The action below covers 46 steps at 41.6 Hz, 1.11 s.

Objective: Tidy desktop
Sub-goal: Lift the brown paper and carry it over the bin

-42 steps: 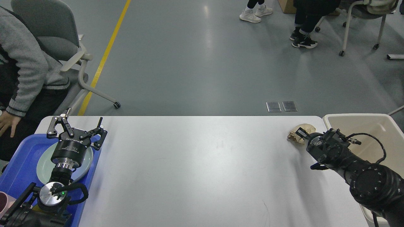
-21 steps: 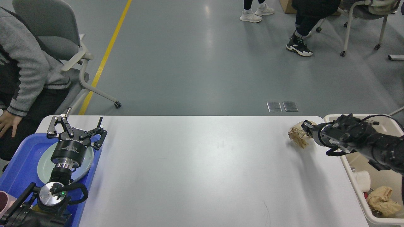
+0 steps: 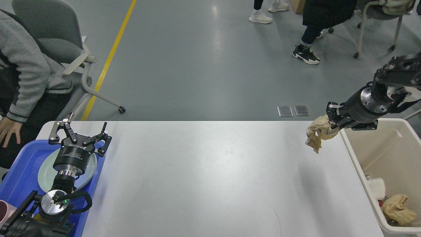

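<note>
The white desktop [image 3: 210, 177] fills the lower middle of the head view. My right gripper [image 3: 331, 122] is shut on a crumpled brown paper ball [image 3: 317, 131] and holds it in the air above the desktop's far right corner, just left of the cream bin [image 3: 360, 171]. My left gripper [image 3: 80, 133] is open and empty, hovering over a pale green plate [image 3: 44, 174] in the blue tray [image 3: 19, 171] at the desktop's left end.
The cream bin holds another crumpled brown paper [image 3: 398, 209] and a white cup [image 3: 377, 188]. A seated person [image 3: 23, 75] is at the far left beside a grey chair [image 3: 56, 36]. Other people's legs [image 3: 306, 49] and chairs stand across the floor.
My right gripper has lifted the brown paper ball off the desktop and raised it up and to the right, toward the bin. The left arm has not moved.
</note>
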Available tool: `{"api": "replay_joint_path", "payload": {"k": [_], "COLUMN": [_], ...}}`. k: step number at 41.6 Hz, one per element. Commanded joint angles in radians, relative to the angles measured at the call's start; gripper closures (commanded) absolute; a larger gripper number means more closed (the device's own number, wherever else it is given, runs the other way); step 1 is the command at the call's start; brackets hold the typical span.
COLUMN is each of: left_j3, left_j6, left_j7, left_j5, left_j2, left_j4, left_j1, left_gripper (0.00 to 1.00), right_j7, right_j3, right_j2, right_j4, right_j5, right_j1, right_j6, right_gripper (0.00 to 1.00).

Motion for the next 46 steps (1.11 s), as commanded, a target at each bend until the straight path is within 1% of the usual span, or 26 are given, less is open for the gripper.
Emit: {"api": "replay_joint_path", "payload": {"k": [1, 3, 4, 9, 15, 19, 23, 26, 27, 28, 34, 38, 42, 46], "left_j3": [0.000, -0.002, 0.000, 0.000, 0.000, 0.000, 0.000, 0.000, 0.000, 0.000, 0.000, 0.000, 0.000, 0.000], "left_j6": [-0.001, -0.001, -0.001, -0.001, -0.001, -0.001, -0.001, -0.001, -0.001, -0.001, -0.001, -0.001, -0.001, -0.001], "left_j7": [0.000, 0.000, 0.000, 0.001, 0.000, 0.000, 0.000, 0.000, 0.000, 0.000, 0.000, -0.002, -0.002, 0.000], "left_j5": [0.000, 0.000, 0.000, 0.000, 0.000, 0.000, 0.000, 0.000, 0.000, 0.000, 0.000, 0.000, 0.000, 0.000], "left_j2": [0.000, 0.000, 0.000, 0.000, 0.000, 0.000, 0.000, 0.000, 0.000, 0.000, 0.000, 0.000, 0.000, 0.000], "left_j4": [0.000, 0.000, 0.000, 0.000, 0.000, 0.000, 0.000, 0.000, 0.000, 0.000, 0.000, 0.000, 0.000, 0.000], "left_j1": [0.000, 0.000, 0.000, 0.000, 0.000, 0.000, 0.000, 0.000, 0.000, 0.000, 0.000, 0.000, 0.002, 0.002], "left_gripper": [0.04, 0.04, 0.04, 0.04, 0.04, 0.04, 0.04, 0.04, 0.04, 0.04, 0.04, 0.04, 0.04, 0.04], "right_j7": [-0.032, -0.036, -0.039, -0.039, -0.026, 0.000, 0.052, 0.115, 0.148, 0.156, 0.156, 0.156, 0.156, 0.156], "right_j3": [-0.008, -0.017, -0.040, -0.073, -0.073, -0.090, -0.148, -0.208, -0.233, -0.244, -0.268, -0.329, -0.399, -0.440], "right_j2": [0.006, 0.010, 0.027, 0.056, 0.053, 0.050, 0.072, 0.110, 0.130, 0.135, 0.128, 0.121, 0.072, 0.014], "right_j4": [0.100, 0.158, 0.221, 0.376, 0.499, 0.553, 0.582, 0.606, 0.611, 0.611, 0.603, 0.580, 0.532, 0.467], "right_j5": [0.000, -0.002, -0.002, 0.003, 0.012, 0.020, 0.021, 0.027, 0.027, 0.027, 0.027, 0.027, 0.030, 0.043], "right_j1": [0.139, 0.196, 0.259, 0.424, 0.537, 0.589, 0.624, 0.666, 0.684, 0.687, 0.687, 0.683, 0.643, 0.572], "right_j6": [0.110, 0.124, 0.124, 0.127, 0.158, 0.170, 0.170, 0.170, 0.170, 0.167, 0.155, 0.135, 0.071, 0.027], "right_gripper": [1.00, 1.00, 1.00, 1.00, 1.00, 1.00, 1.00, 1.00, 1.00, 1.00, 1.00, 1.00, 1.00, 1.00]}}
